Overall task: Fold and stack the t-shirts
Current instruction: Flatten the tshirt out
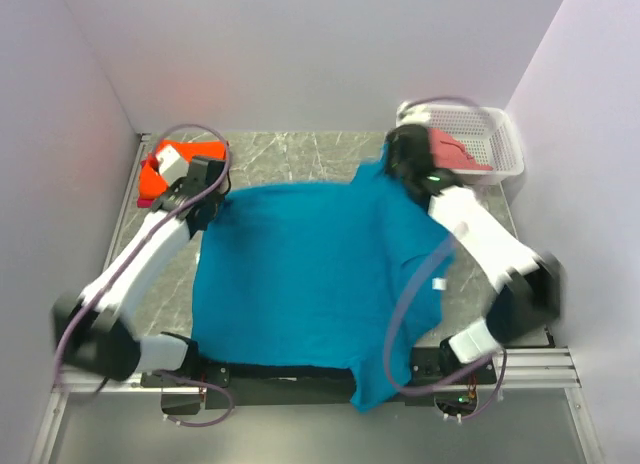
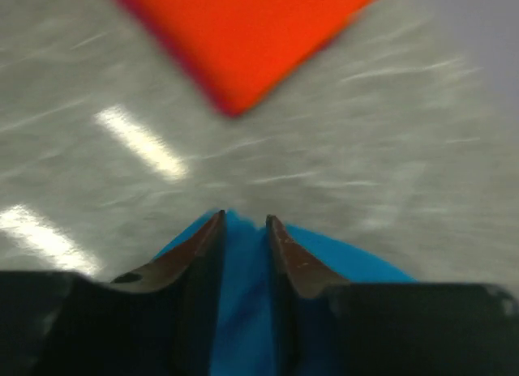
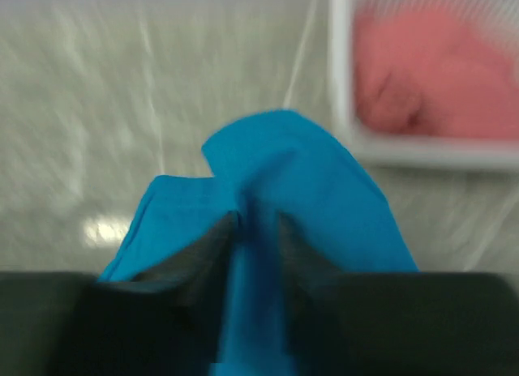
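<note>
The teal-blue t-shirt [image 1: 310, 274] is stretched out over the middle of the table, its near hem hanging over the front edge. My left gripper [image 1: 207, 189] is opening at its far left corner [image 2: 243, 254]. My right gripper [image 1: 405, 164] is opening at its far right corner [image 3: 284, 173]. The bright orange t-shirt [image 1: 165, 164] lies folded at the far left, and shows in the left wrist view [image 2: 243, 36]. A salmon-pink t-shirt [image 1: 455, 149] lies in the white basket, and shows in the right wrist view [image 3: 430, 76]. The magenta t-shirt shows beneath the orange one.
The white lattice basket [image 1: 500, 134] stands at the far right corner, close to my right gripper; its wall shows in the right wrist view [image 3: 340, 68]. Grey walls close in the marble table [image 1: 290, 154] on three sides.
</note>
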You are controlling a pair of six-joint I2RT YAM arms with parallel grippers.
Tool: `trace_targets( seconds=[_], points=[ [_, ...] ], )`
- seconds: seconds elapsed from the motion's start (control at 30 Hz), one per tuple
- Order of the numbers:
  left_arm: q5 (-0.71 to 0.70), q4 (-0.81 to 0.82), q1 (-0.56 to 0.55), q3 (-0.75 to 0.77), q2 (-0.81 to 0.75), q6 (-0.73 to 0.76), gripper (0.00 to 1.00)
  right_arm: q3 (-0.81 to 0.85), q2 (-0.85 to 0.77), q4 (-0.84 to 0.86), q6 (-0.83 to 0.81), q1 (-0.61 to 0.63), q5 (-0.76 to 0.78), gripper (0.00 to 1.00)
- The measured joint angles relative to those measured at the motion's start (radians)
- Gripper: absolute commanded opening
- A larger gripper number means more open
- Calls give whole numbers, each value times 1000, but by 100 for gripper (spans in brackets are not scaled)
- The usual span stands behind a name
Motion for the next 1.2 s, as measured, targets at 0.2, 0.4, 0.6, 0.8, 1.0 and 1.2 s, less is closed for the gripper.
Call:
trace_targets(
  seconds=[0.2,0.4,0.6,0.8,1.0,1.2],
  points=[
    [46,-81,108,-37,243,-13,99,-25,377,-97,51,15,-26,75],
    [111,-29,101,-53,200,14,99,-25,293,-126,98,80,11,75],
    [161,10,101,-100,188,43,99,-106,149,-131,198,99,13,75],
    [203,38,101,-197,136,59,99,-288,109,-132,251,108,-96,75],
    [238,92,101,-258,78,68,99,-308,178,-94,282,125,-210,76],
    [245,126,101,-306,68,72,100,-247,345,-85,299,127,-244,77]
  ],
)
